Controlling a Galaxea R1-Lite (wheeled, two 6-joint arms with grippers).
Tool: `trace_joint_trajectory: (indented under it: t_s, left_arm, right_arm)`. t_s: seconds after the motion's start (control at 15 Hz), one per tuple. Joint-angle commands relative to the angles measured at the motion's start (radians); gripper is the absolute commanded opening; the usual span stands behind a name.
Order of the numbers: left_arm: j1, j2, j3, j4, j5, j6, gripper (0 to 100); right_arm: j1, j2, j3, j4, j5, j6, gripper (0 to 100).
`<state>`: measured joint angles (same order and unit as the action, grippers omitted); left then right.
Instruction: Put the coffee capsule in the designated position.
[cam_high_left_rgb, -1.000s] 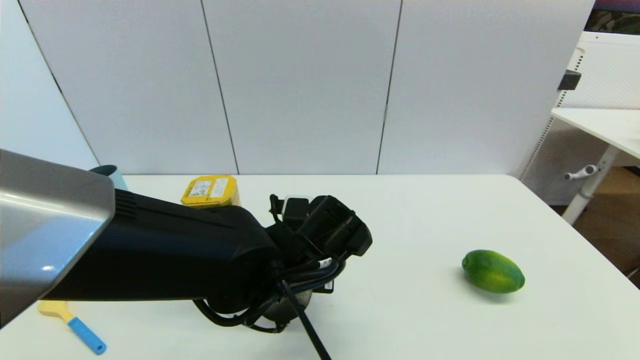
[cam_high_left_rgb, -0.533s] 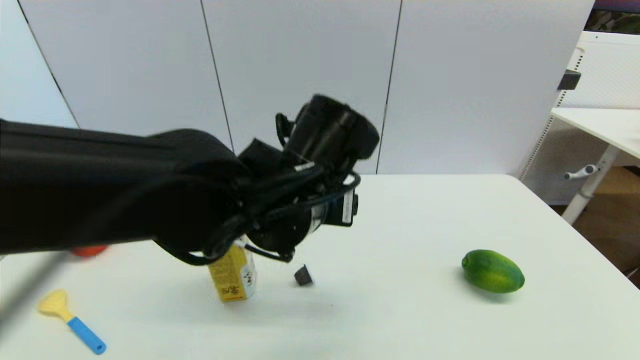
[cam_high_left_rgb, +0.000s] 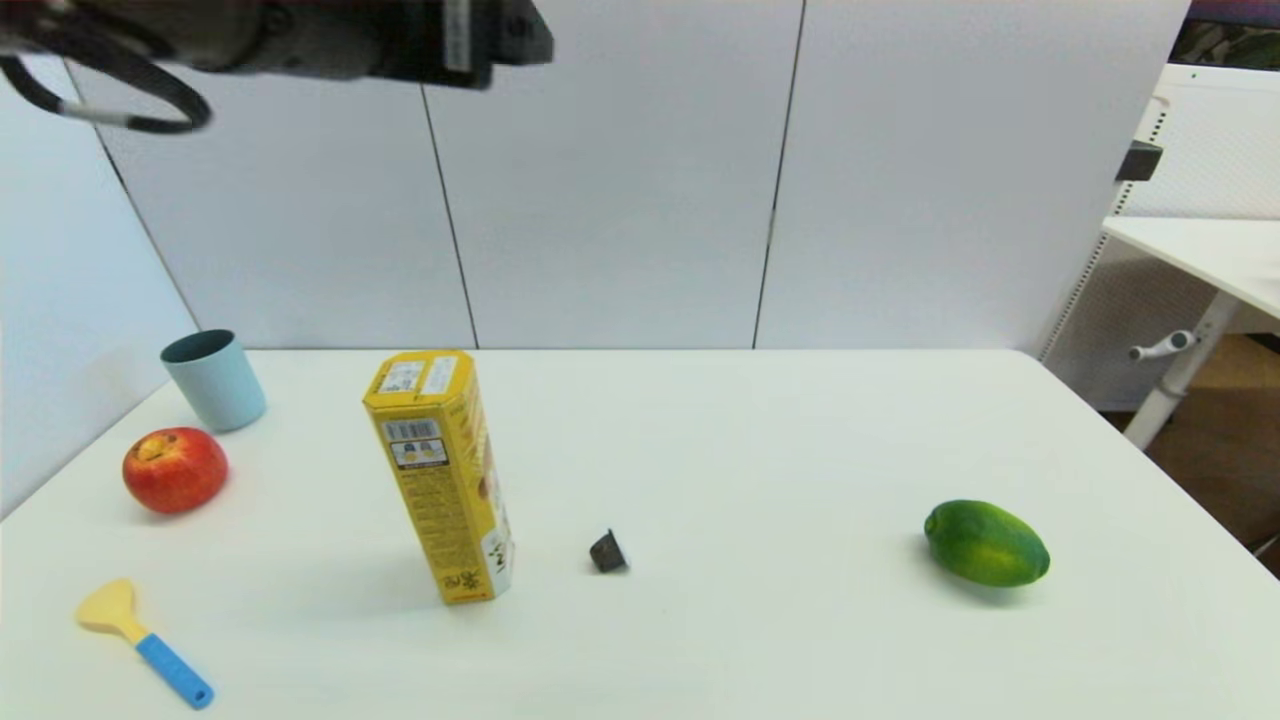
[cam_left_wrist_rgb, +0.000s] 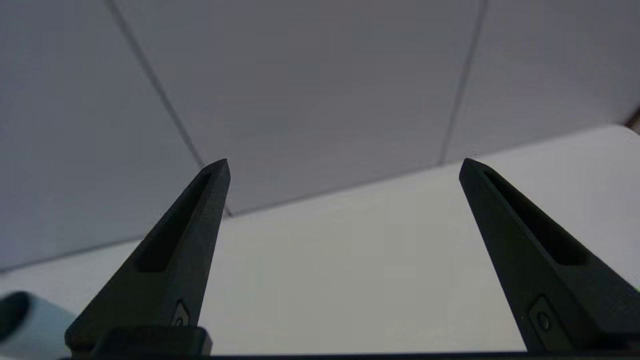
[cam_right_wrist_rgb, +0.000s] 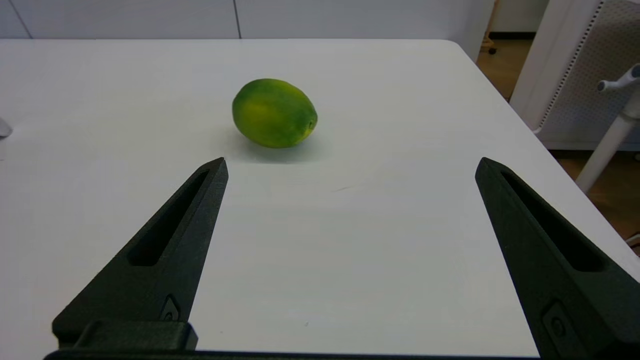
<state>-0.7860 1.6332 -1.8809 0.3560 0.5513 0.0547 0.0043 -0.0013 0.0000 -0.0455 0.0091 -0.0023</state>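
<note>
Near the middle of the white table (cam_high_left_rgb: 800, 430) sits the coffee capsule (cam_high_left_rgb: 608, 552), a tiny dark grey-brown cone with its top cut off, matte and tipped a little, resting alone on bare tabletop with nothing gripping it. Just beside it, on the robot's left, stands a tall yellow carton (cam_high_left_rgb: 440, 475), upright, glossy cardboard with printed labels on its top and narrow side. Well apart on the robot's right lies a green mango (cam_high_left_rgb: 986, 543), smooth-skinned and egg-shaped, mottled with paler yellow-green. Toward the far left corner are a light-blue cup (cam_high_left_rgb: 214, 379), matte with a dark inside, and a shiny red apple (cam_high_left_rgb: 175, 469) near it; closer to the front edge lies a small spatula (cam_high_left_rgb: 143, 640) with a pale yellow blade and a ribbed blue handle.

The left gripper (cam_left_wrist_rgb: 345, 165) hangs high above the table, its two black, tapered, hollow-slotted fingers spread wide apart and holding nothing. The head view shows the capsule and carton; the left wrist view takes in grey wall panels, the table's far edge and a corner of the cup (cam_left_wrist_rgb: 25, 322). The right gripper (cam_right_wrist_rgb: 350, 165), fingers likewise wide apart and empty, hovers low over the table, and its view gives the mango (cam_right_wrist_rgb: 274, 113) close up, showing a small stem dimple.
</note>
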Motion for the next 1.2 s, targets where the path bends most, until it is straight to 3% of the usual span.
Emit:
trace_joint_trajectory:
  t_s: [0.07,0.27,0.4,0.6,0.8,1.2]
  left_arm:
    - [0.215,-0.162,0.052,0.018,-0.076,0.099,100]
    - [0.488,-0.259,0.239,0.017,-0.484,0.106,100]
    - [0.614,-0.339,0.407,-0.006,-0.662,0.106,100]
    - [0.734,-0.527,0.806,-0.262,-0.694,0.097,100]
    - [0.752,-0.8,1.332,-0.552,-0.691,0.039,100]
    - [0.838,-1.305,1.873,-0.575,-0.697,0.039,100]
  right_arm:
    - [0.0,0.001,0.017,0.0,0.0,-0.001,100]
    - [0.0,0.001,0.017,0.0,0.002,-0.001,100]
    - [0.0,0.001,0.017,0.0,0.0,-0.001,100]
    - [0.0,0.001,0.017,0.0,0.0,-0.001,100]
    - [0.0,0.001,0.017,0.0,0.0,-0.001,100]
    - [0.0,0.001,0.017,0.0,0.0,0.001,100]
